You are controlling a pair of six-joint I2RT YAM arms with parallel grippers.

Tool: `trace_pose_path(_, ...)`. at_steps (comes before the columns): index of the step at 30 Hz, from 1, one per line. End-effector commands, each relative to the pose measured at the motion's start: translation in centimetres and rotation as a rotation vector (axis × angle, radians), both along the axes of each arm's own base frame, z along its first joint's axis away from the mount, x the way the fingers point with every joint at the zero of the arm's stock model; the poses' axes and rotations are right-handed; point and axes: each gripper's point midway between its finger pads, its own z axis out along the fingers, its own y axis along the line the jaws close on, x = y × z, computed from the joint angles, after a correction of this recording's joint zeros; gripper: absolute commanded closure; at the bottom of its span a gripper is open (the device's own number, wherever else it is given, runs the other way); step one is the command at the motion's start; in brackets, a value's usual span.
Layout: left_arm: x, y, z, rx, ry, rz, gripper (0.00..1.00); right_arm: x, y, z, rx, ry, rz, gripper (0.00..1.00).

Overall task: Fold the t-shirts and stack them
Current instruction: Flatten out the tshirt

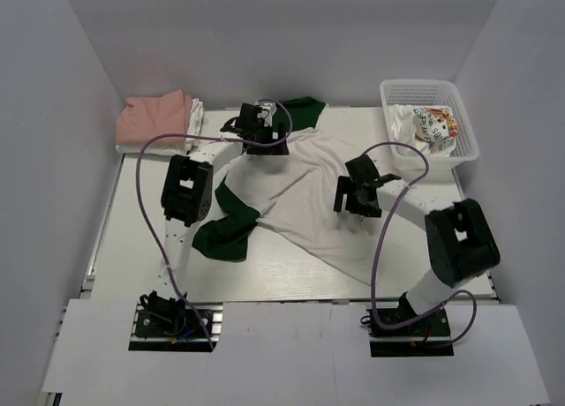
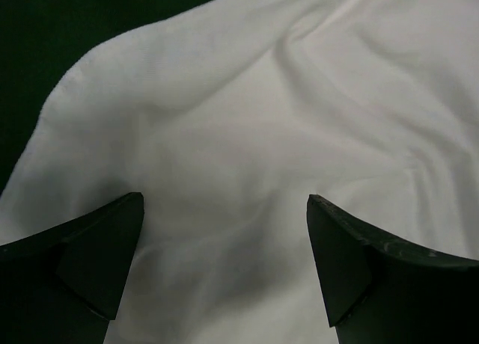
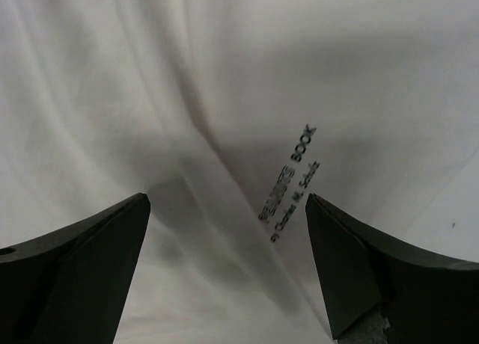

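Observation:
A large white t-shirt (image 1: 300, 194) with dark green sleeves (image 1: 225, 229) lies spread and rumpled across the table's middle. My left gripper (image 1: 256, 134) is open, hovering over its far edge near the other green sleeve (image 1: 305, 110); the left wrist view shows white cloth (image 2: 247, 134) between the open fingers. My right gripper (image 1: 353, 197) is open above the shirt's right part; the right wrist view shows white cloth with black lettering (image 3: 290, 181). A folded salmon-pink shirt (image 1: 154, 116) lies on a white one (image 1: 196, 115) at the far left.
A white plastic basket (image 1: 428, 93) at the far right holds crumpled printed cloth (image 1: 433, 128). White walls enclose the table on three sides. Purple cables loop from both arms to their bases at the near edge.

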Motion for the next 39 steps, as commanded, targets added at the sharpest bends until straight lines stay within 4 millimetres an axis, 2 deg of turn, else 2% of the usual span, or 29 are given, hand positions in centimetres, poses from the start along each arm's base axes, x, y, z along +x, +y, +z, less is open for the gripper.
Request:
trace_pose_path(1, 1.2, 1.5, -1.2, 0.032, 0.040, 0.002, 0.00, 3.7, 0.7, 0.7, 0.063, -0.039, 0.027, 0.10)
trace_pose_path(4, 2.7, 2.4, -3.1, 0.061, 0.050, 0.040, 0.00, 4.7, 0.5, -0.6, 0.033, 0.006, 0.082, 0.10)
trace_pose_path(5, 3.7, 3.8, -3.7, 0.066, 0.053, 0.084, 0.00, 5.3, 0.8, -0.5, 0.042, 0.000, 0.099, 0.10)
trace_pose_path(6, 3.9, 5.0, -3.9, 0.090, 0.057, 0.116, 0.00, 5.4, 0.8, -2.0, 0.020, 0.034, 0.152, 0.10)
trace_pose_path(7, 4.6, 6.7, -4.6, 0.120, 0.066, 0.213, 0.00, 7.2, 2.1, -0.9, 0.063, -0.010, 0.184, 0.10)
trace_pose_path(8, 5.3, 8.8, -4.7, 0.125, 0.068, 0.271, 0.00, 7.7, 2.6, -0.9, 0.067, -0.012, 0.204, 0.10)
trace_pose_path(12, 6.3, 15.2, -6.5, 0.115, 0.134, 0.434, 0.00, 10.9, 2.7, -4.1, 0.003, 0.025, 0.254, 0.10)
trace_pose_path(14, 6.7, 17.7, -6.5, 0.112, 0.136, 0.476, 0.00, 13.7, 3.1, -3.3, -0.020, -0.008, 0.273, 0.10)
trace_pose_path(15, 6.9, 17.9, -6.4, 0.092, 0.133, 0.468, 0.00, 15.0, 2.9, -2.4, -0.037, -0.033, 0.271, 0.10)
trace_pose_path(16, 7.2, 17.6, -6.2, 0.083, 0.119, 0.451, 0.00, 15.2, 2.6, -3.6, -0.062, -0.010, 0.269, 0.10)
trace_pose_path(18, 7.6, 17.8, -5.8, 0.059, 0.105, 0.444, 0.00, 16.8, 1.5, -2.7, -0.101, -0.036, 0.257, 0.10)
trace_pose_path(19, 8.1, 17.5, -4.9, 0.047, 0.073, 0.423, 0.00, 17.1, 0.6, -3.1, -0.127, -0.031, 0.251, 0.10)
trace_pose_path(21, 8.5, 15.9, -3.3, -0.015, 0.047, 0.341, 0.00, 18.5, 0.4, -2.0, -0.120, -0.059, 0.251, 0.10)
trace_pose_path(22, 9.2, 15.1, -1.7, -0.049, 0.010, 0.301, 0.00, 18.9, 0.3, -1.1, -0.124, -0.072, 0.264, 0.10)
trace_pose_path(24, 9.1, 12.8, 1.3, -0.114, -0.036, 0.194, 0.00, 19.5, 2.1, 2.1, -0.071, -0.136, 0.320, 0.10)
trace_pose_path(25, 9.0, 12.0, 3.9, -0.132, -0.072, 0.169, 0.00, 19.4, 3.1, 3.0, -0.040, -0.154, 0.367, 0.10)
trace_pose_path(26, 8.9, 11.9, 5.6, -0.128, -0.110, 0.146, 0.00, 19.0, 4.9, 6.3, 0.003, -0.215, 0.412, 0.10)
trace_pose_path(28, 7.9, 10.8, 7.9, -0.134, -0.139, 0.124, 0.00, 16.9, 7.1, 6.8, 0.076, -0.216, 0.499, 0.10)
trace_pose_path(29, 7.2, 10.5, 12.3, -0.162, -0.210, 0.101, 0.00, 15.7, 8.6, 10.0, 0.094, -0.281, 0.535, 0.10)
trace_pose_path(30, 5.9, 10.7, 12.1, -0.157, -0.185, 0.102, 0.00, 13.9, 8.3, 8.0, 0.079, -0.242, 0.539, 0.10)
trace_pose_path(31, 5.1, 10.7, 13.4, -0.168, -0.200, 0.107, 0.00, 12.9, 8.4, 7.8, 0.079, -0.233, 0.536, 0.10)
trace_pose_path(32, 3.7, 11.0, 17.7, -0.185, -0.264, 0.116, 0.00, 11.5, 8.9, 10.3, 0.114, -0.269, 0.509, 0.10)
trace_pose_path(33, 1.7, 11.3, 15.9, -0.174, -0.208, 0.120, 0.00, 8.5, 8.0, 6.8, 0.091, -0.174, 0.483, 0.10)
trace_pose_path(34, 0.3, 11.2, 16.4, -0.179, -0.206, 0.138, 0.00, 7.2, 8.0, 7.7, 0.132, -0.173, 0.408, 0.10)
trace_pose_path(35, -2.3, 11.4, 13.4, -0.180, -0.127, 0.156, 0.00, 6.1, 7.5, 8.5, 0.148, -0.185, 0.380, 0.10)
trace_pose_path(36, -4.6, 11.9, 16.9, -0.199, -0.192, 0.173, 0.00, 2.9, 5.7, 4.4, 0.105, -0.079, 0.335, 0.10)
trace_pose_path(37, -6.2, 12.5, 16.8, -0.203, -0.194, 0.204, 0.00, 1.9, 5.5, 5.3, 0.144, -0.091, 0.284, 0.10)
trace_pose_path(38, -9.5, 13.1, 12.8, -0.191, -0.107, 0.233, 0.00, -0.1, 4.7, 3.8, 0.153, -0.040, 0.232, 0.10)
trace_pose_path(39, -10.9, 13.3, 13.3, -0.222, -0.124, 0.265, 0.00, -0.9, 4.3, 5.2, 0.172, -0.081, 0.206, 0.10)
